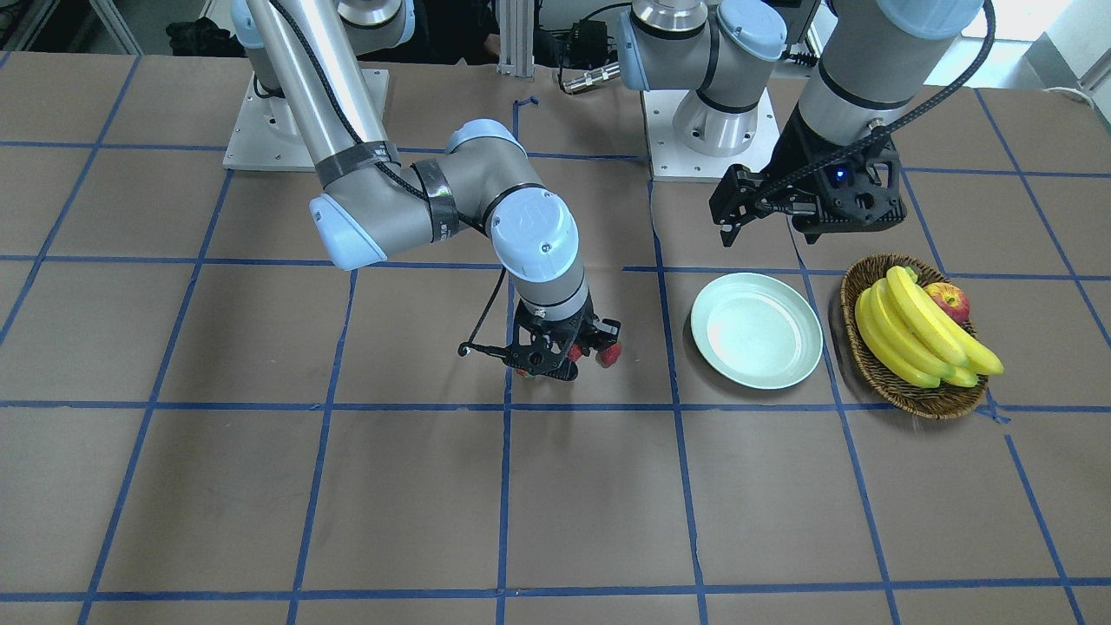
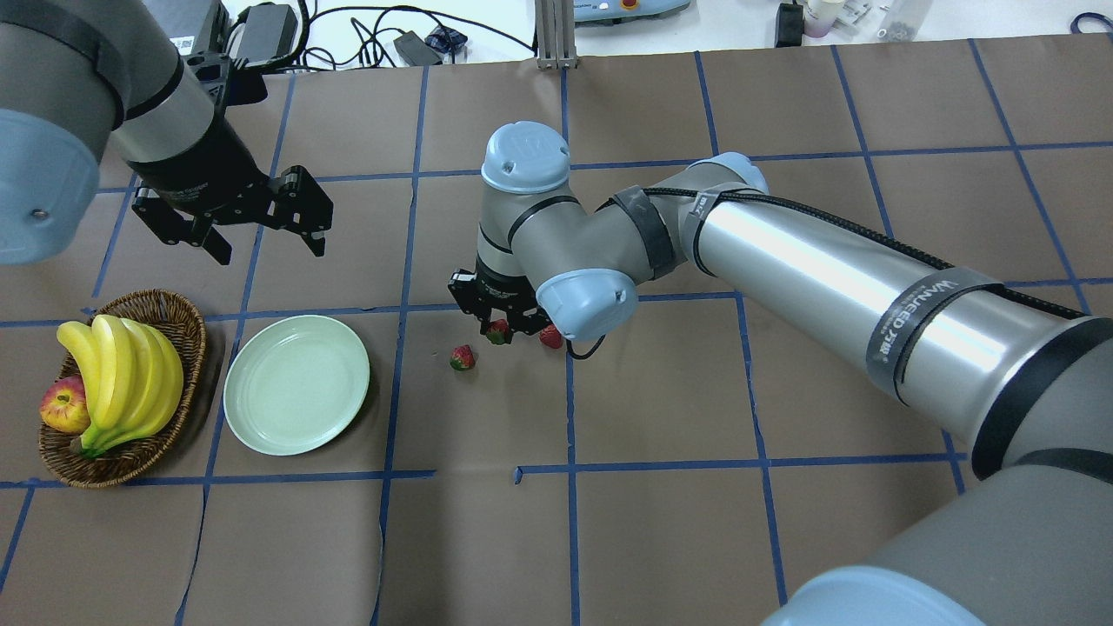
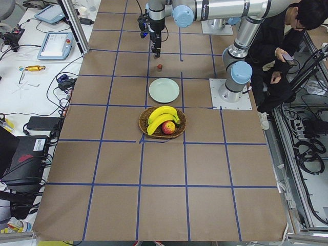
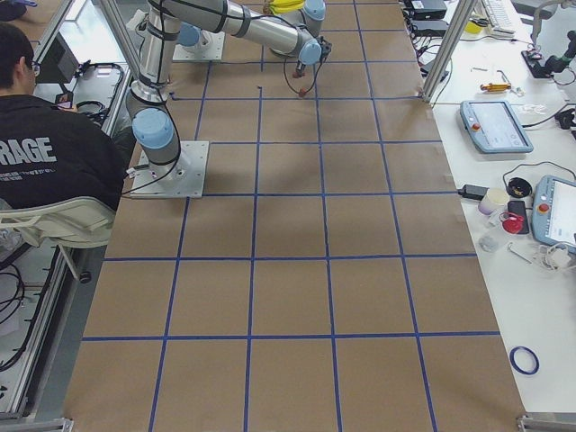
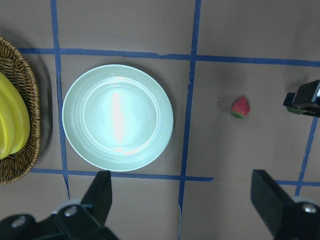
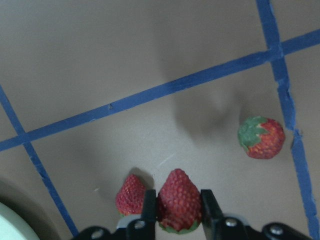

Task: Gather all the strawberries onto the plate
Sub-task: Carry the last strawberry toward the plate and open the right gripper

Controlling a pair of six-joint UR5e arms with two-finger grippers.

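My right gripper [image 6: 178, 214] is shut on a red strawberry [image 6: 177, 192], low over the table; it also shows in the overhead view [image 2: 498, 334]. A second strawberry [image 6: 131, 194] lies just beside it on the plate's side [image 2: 463, 357] [image 1: 610, 353]. A third strawberry [image 6: 261, 137] lies on the other side [image 2: 551, 336]. The pale mint-green plate [image 2: 296, 383] [image 5: 117, 117] is empty. My left gripper [image 2: 265, 246] [image 5: 185, 200] is open and empty, hovering above the plate's far side.
A brown wicker basket [image 2: 187, 315] [image 1: 911, 401] with bananas [image 1: 920, 330] and a red-yellow apple [image 1: 948, 301] stands next to the plate, on the side away from the strawberries. Blue tape lines grid the brown table.
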